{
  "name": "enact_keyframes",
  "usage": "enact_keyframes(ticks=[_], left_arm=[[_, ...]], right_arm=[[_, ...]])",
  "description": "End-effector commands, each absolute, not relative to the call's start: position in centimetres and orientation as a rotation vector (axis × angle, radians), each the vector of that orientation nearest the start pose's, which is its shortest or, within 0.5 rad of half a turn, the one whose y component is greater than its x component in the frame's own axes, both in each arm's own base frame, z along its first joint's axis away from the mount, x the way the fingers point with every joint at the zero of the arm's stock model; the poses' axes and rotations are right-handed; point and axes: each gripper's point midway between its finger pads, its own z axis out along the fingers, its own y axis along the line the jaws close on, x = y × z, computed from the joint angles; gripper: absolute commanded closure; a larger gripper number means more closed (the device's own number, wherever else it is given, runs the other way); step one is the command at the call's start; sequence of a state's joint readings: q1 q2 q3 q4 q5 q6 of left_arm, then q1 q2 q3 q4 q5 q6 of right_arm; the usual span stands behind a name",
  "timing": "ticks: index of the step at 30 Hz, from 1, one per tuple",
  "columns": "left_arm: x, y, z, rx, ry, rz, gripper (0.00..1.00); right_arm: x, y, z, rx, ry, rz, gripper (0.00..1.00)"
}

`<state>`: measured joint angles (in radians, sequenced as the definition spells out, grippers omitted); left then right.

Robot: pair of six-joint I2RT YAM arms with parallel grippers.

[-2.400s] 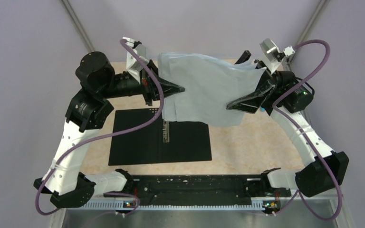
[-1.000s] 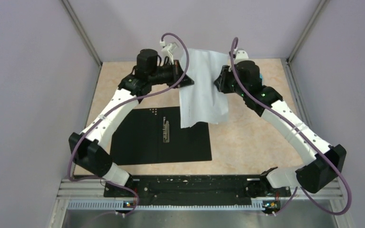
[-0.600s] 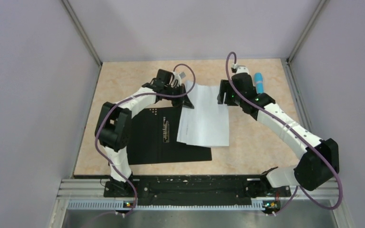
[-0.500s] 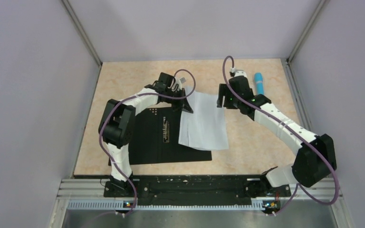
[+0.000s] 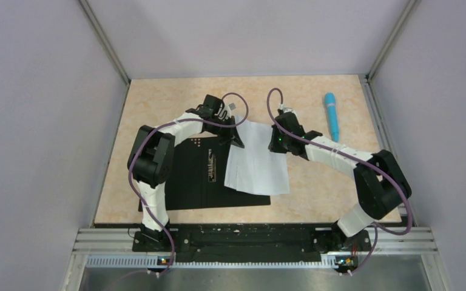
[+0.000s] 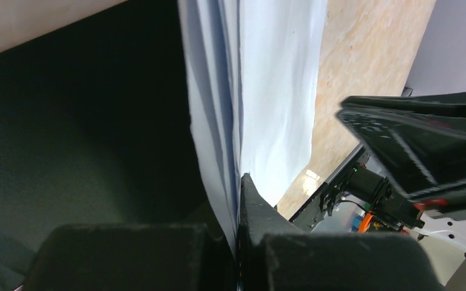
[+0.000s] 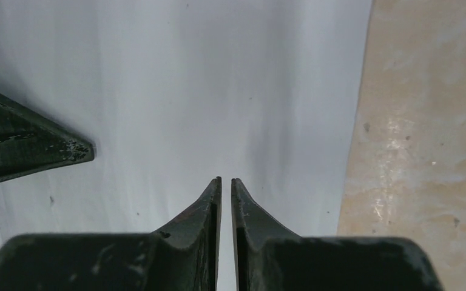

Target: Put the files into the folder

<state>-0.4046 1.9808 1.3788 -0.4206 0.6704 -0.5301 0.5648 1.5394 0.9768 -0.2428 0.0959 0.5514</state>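
files (image 5: pixel 258 162): thin white paper, matt, faintly rippled
folder (image 5: pixel 182 182): black inner face, matt, smooth
table (image 5: pixel 318 194): beige, speckled, smooth, light faintly reflected
pen (image 5: pixel 331 116): blue plastic, smooth

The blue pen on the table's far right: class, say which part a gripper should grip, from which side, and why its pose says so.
Grip the blue pen at mid-barrel, straight down from above, closing across its narrow width. It lies flat on the table, long axis running roughly far to near, with bare surface either side, so access looks clear.
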Motion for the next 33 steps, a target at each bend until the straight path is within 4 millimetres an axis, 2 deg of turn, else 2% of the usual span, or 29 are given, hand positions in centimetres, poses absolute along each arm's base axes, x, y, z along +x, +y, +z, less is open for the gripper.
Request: enact_keyframes(ticks=[1,7,12,17,19,22,25,28,33], left_arm=[[36.1,-29.0,10.0,0.097,2.666,-1.178,1.00],[35.8,-29.2,8.6,0.092,2.693,-1.154,1.00],[35.7,-28.9,7.3,0.107,2.719,-1.087,0.99],[35.7,-28.1,6.3,0.103,2.738,-1.009,0.66],[35.8,-27.9,5.9,0.095,2.745,-0.989,0.57],[35.8,-27.9,5.5,0.085,2.747,-0.980,0.53],[36.0,-28.1,5.3,0.072,2.745,-0.981,0.54],[36.2,-28.4,5.1,0.064,2.747,-0.967,0.62],[36.5,-28.1,4.1,0.025,2.772,-0.892,0.87]], right_arm=[[34.3,24.4,7.9,0.077,2.383,0.500,0.91],[34.4,25.1,3.9,0.097,2.433,0.477,0.95],[33.9,25.2,2.0,0.094,2.470,0.426,0.97],[33.6,24.9,1.5,0.107,2.478,0.413,0.98],[33.6,25.1,1.7,0.107,2.478,0.425,0.98],[33.5,25.6,2.4,0.105,2.468,0.473,0.98],[33.5,26.6,3.8,0.107,2.446,0.553,0.98],[33.4,27.4,4.9,0.104,2.428,0.624,0.98],[33.5,27.6,5.9,0.104,2.408,0.644,0.98]])
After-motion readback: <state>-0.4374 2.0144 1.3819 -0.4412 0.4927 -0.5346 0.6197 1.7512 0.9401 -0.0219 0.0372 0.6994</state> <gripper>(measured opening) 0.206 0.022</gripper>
